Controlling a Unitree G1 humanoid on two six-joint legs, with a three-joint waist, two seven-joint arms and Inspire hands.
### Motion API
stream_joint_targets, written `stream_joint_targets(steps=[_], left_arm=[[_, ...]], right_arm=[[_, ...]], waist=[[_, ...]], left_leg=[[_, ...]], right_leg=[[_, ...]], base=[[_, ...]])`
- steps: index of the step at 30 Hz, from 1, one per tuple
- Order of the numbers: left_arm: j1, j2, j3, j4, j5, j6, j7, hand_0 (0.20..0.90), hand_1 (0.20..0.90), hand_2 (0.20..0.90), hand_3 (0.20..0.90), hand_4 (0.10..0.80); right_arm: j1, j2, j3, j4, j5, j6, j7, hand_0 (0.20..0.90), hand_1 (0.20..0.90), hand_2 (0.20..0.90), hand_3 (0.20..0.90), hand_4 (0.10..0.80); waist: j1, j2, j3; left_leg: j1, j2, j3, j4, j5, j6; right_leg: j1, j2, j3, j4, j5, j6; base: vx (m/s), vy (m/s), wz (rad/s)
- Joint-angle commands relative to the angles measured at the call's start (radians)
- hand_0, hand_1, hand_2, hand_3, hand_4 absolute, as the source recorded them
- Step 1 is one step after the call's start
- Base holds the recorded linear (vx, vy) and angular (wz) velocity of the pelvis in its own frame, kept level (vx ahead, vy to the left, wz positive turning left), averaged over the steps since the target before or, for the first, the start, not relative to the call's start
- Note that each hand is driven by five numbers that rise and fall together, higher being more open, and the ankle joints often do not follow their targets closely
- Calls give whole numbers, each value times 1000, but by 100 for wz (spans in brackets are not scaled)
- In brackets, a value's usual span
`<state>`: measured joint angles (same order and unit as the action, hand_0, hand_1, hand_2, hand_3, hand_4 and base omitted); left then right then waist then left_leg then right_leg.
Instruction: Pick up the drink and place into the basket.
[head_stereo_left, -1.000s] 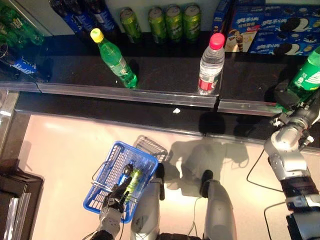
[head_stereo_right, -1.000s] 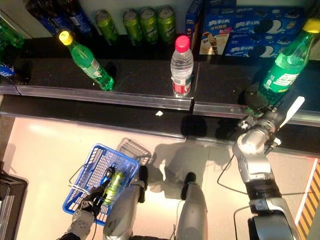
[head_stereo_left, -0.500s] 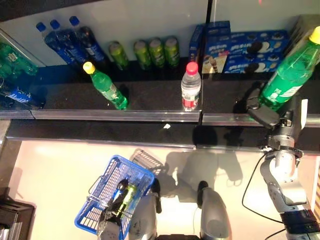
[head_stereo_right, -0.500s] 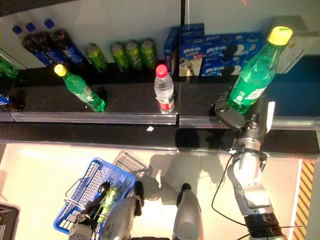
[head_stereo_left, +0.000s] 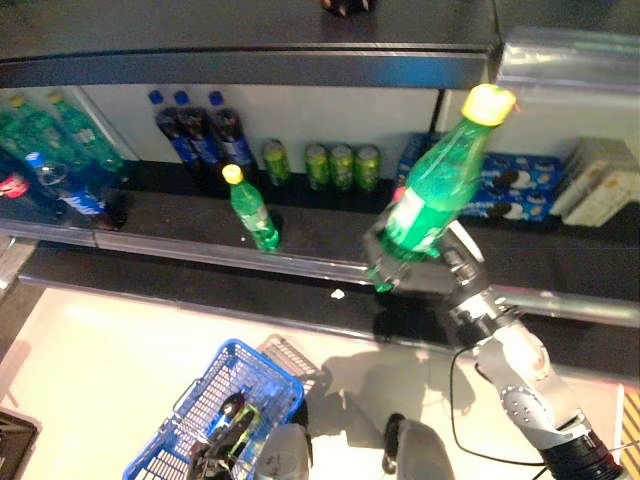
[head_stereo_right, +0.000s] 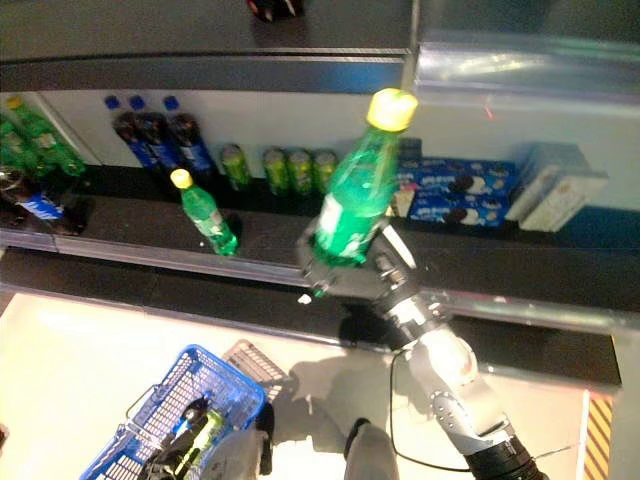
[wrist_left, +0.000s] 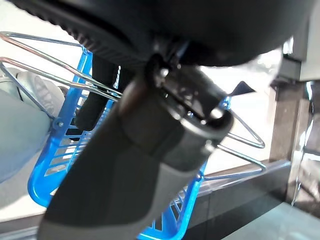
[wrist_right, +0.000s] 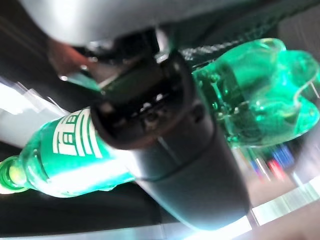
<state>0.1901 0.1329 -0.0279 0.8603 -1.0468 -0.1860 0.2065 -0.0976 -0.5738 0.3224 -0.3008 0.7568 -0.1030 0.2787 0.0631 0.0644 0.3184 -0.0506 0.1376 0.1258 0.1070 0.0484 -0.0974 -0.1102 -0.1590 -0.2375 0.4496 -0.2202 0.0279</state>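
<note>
My right hand (head_stereo_left: 420, 270) is shut on a green bottle with a yellow cap (head_stereo_left: 435, 185) and holds it up, tilted, in front of the black shelf (head_stereo_left: 300, 255). The bottle also shows in the right eye view (head_stereo_right: 355, 195) and in the right wrist view (wrist_right: 75, 155), gripped low on its body. My left hand (head_stereo_left: 215, 462) is shut on the wire handles (wrist_left: 45, 65) of the blue basket (head_stereo_left: 190, 425), which hangs low at the left. Drinks (head_stereo_left: 235, 425) lie inside the basket.
On the shelf stand a second green bottle (head_stereo_left: 252, 210), green cans (head_stereo_left: 340, 165), dark bottles with blue caps (head_stereo_left: 200, 130), green bottles at the far left (head_stereo_left: 60, 135) and blue biscuit boxes (head_stereo_left: 520, 185). Another shelf (head_stereo_left: 250, 50) runs above.
My right hand has lifted the green bottle off the shelf and carried it left, toward the middle. The camera has tilted up, so the shelf sits lower in view.
</note>
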Motion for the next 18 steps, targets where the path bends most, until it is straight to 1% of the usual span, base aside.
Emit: stream_joint_targets(steps=[1,6,7,10,13,15,18], left_arm=[[-41,93,-18,-284,5,-216,-131,300,300,300,200,100],[-32,106,-39,-415,13,-219,-135,300,300,300,200,100],[-30,117,-51,-477,34,-210,-130,300,300,300,200,100],[-23,135,-68,-572,60,-186,-116,300,300,300,200,100],[-12,169,-84,-732,94,-132,-126,300,300,300,200,100],[-6,190,-92,-828,81,-98,-147,300,300,300,200,100],[-4,216,-102,-948,62,-75,-195,300,300,300,200,100]], right_arm=[[-190,101,12,-172,85,-80,62,300,300,300,200,100],[-223,145,99,-169,48,-79,56,300,300,300,200,100],[-237,154,122,-166,27,-84,44,300,300,300,200,100],[-255,163,148,-160,3,-91,11,300,300,300,200,100],[-283,184,186,-131,8,-111,-28,300,300,300,200,100],[-308,209,213,-118,2,-129,-70,300,300,300,200,100],[-346,249,250,-87,-33,-141,-146,300,300,300,200,100]], waist=[[18,-34,-89],[68,-28,-87],[85,-27,-83],[109,-25,-77],[157,-21,-64],[189,-18,-53],[233,-11,-38]], left_leg=[[12,-21,9,109,-4,-16],[0,-28,-37,84,6,-18],[-9,-31,-56,86,10,-18],[-20,-37,-83,89,15,-18],[-43,-56,-136,101,21,-14],[-57,-72,-171,110,20,-12],[-74,-97,-216,116,21,-8]], right_leg=[[172,33,-11,-295,125,3],[177,30,-45,-294,123,3],[177,30,-56,-291,122,1],[179,29,-72,-287,121,-1],[186,24,-102,-279,118,-4],[191,21,-125,-273,115,-5],[197,15,-156,-268,115,-7]], base=[[-6,9,28],[0,0,34],[-10,-13,39],[-12,-16,38],[0,-15,41],[-2,-14,45],[-6,-5,48]])
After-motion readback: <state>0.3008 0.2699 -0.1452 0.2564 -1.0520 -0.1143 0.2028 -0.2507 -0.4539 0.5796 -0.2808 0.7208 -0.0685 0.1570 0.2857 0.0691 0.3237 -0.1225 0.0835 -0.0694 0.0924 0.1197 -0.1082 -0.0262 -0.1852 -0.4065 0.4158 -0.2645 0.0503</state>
